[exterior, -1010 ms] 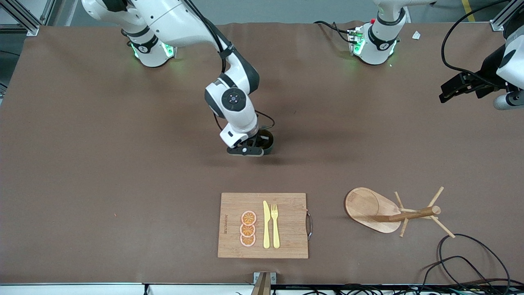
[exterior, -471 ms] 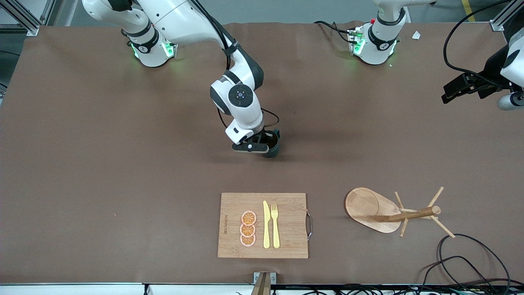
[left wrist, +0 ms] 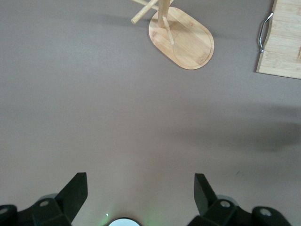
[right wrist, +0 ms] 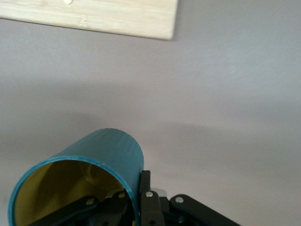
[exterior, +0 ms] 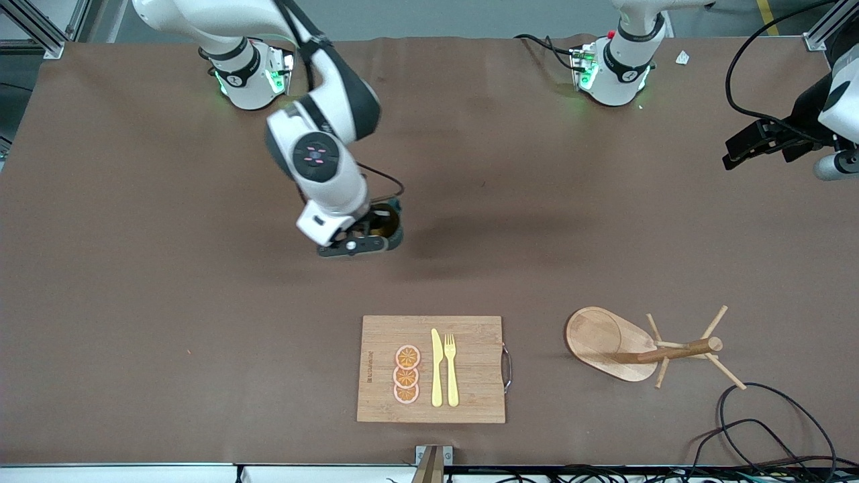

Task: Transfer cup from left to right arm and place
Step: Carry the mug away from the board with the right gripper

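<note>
The cup is dark teal with a mustard-yellow inside. My right gripper is shut on its wall and holds it above the bare brown table, over a spot between the robots' bases and the cutting board. In the right wrist view the cup lies tilted with its mouth toward the camera. There my right gripper has one finger inside the rim and one outside. My left gripper waits open and empty in the air at the left arm's end of the table. It also shows wide open in the left wrist view.
A bamboo cutting board with a yellow knife, a fork and orange slices lies near the front edge. A wooden mug tree stands toward the left arm's end. It also shows in the left wrist view. Black cables lie at the front corner.
My right arm has carried the cup toward the right arm's end of the table, and its wrist has turned. The left arm has hardly moved.
</note>
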Action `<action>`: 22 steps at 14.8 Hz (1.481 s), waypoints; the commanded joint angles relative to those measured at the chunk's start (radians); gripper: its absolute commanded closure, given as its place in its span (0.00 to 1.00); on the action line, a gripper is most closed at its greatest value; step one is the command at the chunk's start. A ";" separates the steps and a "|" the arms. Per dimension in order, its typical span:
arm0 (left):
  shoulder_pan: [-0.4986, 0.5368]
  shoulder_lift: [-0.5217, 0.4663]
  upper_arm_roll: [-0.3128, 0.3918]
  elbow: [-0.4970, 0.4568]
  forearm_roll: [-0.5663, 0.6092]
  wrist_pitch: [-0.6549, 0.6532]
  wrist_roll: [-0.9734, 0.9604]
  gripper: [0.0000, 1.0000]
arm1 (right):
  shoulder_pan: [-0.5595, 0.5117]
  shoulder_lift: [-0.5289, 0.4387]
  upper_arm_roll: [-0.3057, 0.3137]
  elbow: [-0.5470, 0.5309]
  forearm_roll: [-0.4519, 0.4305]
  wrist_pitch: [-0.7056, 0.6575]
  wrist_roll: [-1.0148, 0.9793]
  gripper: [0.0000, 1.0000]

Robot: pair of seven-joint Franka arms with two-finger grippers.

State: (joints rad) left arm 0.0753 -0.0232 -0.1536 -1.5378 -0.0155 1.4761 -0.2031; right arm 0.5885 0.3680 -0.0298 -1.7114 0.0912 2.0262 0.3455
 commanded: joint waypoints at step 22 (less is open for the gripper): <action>0.007 -0.009 -0.006 0.016 0.002 0.006 0.014 0.00 | -0.656 -0.034 0.018 -0.340 -0.154 0.403 -1.890 1.00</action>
State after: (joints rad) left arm 0.0752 -0.0233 -0.1558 -1.5254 -0.0155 1.4798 -0.2031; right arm -0.0342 0.2995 -0.0285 -2.0408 -0.0406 2.3842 -1.4542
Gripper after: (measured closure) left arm 0.000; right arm 0.960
